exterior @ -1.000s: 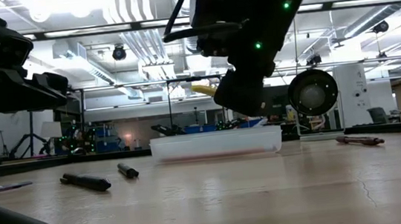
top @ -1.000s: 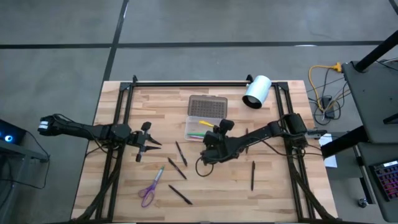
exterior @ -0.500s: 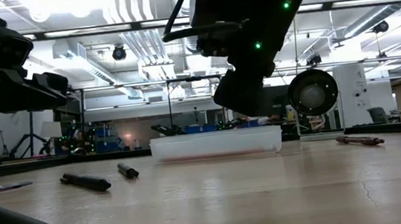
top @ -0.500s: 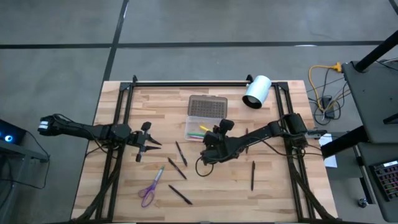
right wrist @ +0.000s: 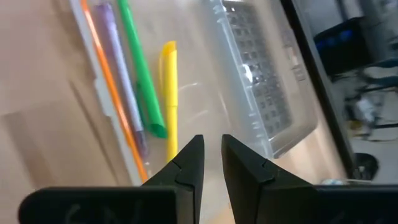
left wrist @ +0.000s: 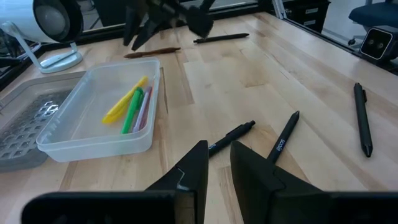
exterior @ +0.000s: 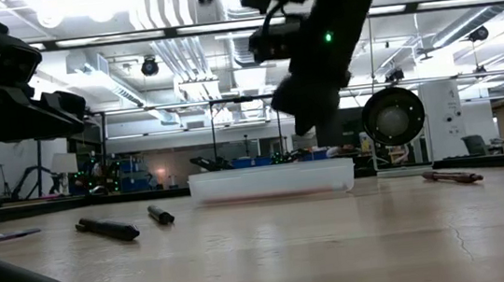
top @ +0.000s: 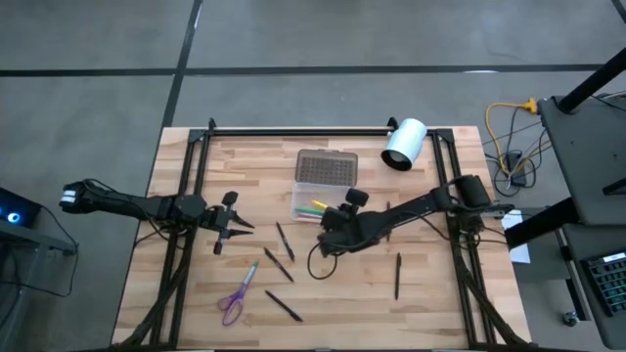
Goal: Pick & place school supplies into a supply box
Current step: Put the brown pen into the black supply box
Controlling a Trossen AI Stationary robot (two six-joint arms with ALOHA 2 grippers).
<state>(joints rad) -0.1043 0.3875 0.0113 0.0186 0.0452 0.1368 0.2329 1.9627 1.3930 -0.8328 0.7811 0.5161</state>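
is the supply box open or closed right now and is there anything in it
Open. The supply box has its dotted lid folded back flat on the table, and a yellow pen, green pen and lilac pen lie inside.

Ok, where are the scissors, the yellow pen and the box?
scissors (top: 233, 303), high view, on the purple handles.
yellow pen (right wrist: 169, 93), right wrist view, mid-barrel.
box (left wrist: 93, 142), left wrist view, on the clear front wall.
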